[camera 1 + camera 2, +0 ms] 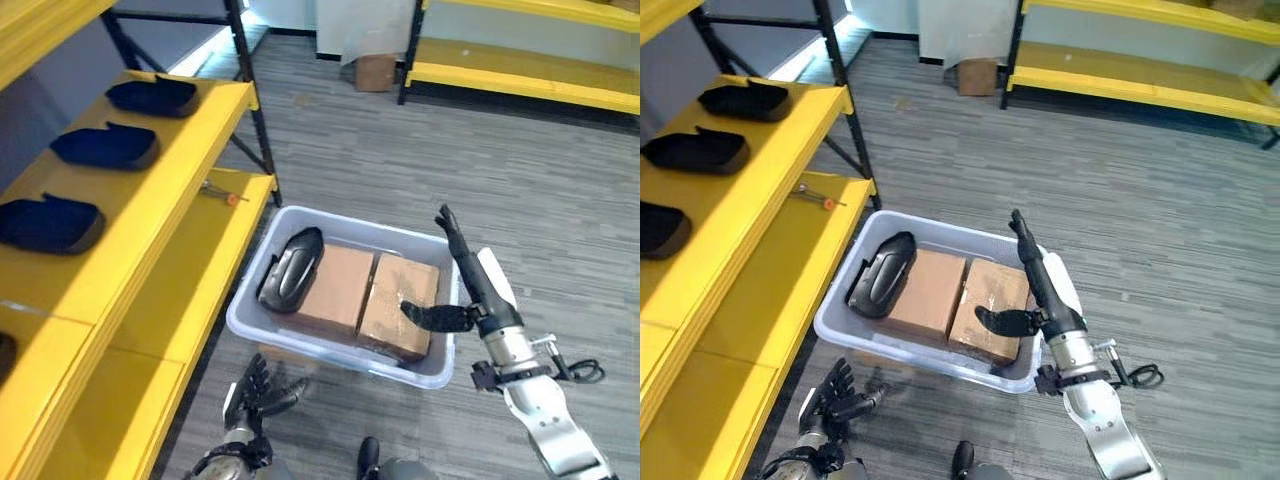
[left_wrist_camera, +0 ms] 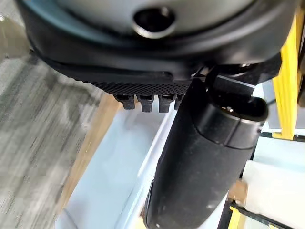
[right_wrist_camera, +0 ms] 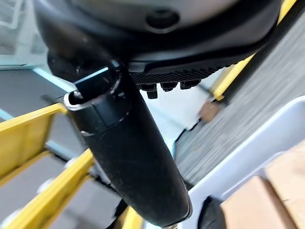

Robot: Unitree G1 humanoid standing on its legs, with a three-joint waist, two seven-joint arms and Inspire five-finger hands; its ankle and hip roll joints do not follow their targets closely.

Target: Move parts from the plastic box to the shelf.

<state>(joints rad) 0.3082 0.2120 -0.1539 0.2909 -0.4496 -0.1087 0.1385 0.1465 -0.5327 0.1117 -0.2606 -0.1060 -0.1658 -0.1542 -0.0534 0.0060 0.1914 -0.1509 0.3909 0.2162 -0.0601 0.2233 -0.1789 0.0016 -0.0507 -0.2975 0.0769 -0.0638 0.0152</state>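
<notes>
A pale plastic box (image 1: 330,355) stands on the floor beside the yellow shelf (image 1: 190,150). Inside it a black moulded part (image 1: 291,270) lies at the left end, next to two cardboard boxes (image 1: 335,288). Three similar black parts (image 1: 105,146) lie in a row on the shelf's upper level. My right hand (image 1: 478,290) is raised over the box's right rim, open, fingers straight and pointing away, thumb (image 3: 128,152) reaching over the right cardboard box (image 1: 400,305). My left hand (image 1: 258,392) hangs low by the box's near left corner, open with relaxed fingers, holding nothing.
A small screwdriver with an orange handle (image 1: 222,194) lies on the shelf's lower level. Black uprights (image 1: 255,110) frame the shelf behind the box. Another yellow shelf (image 1: 520,75) and a small carton (image 1: 375,72) stand at the far back. Grey plank floor spreads right of the box.
</notes>
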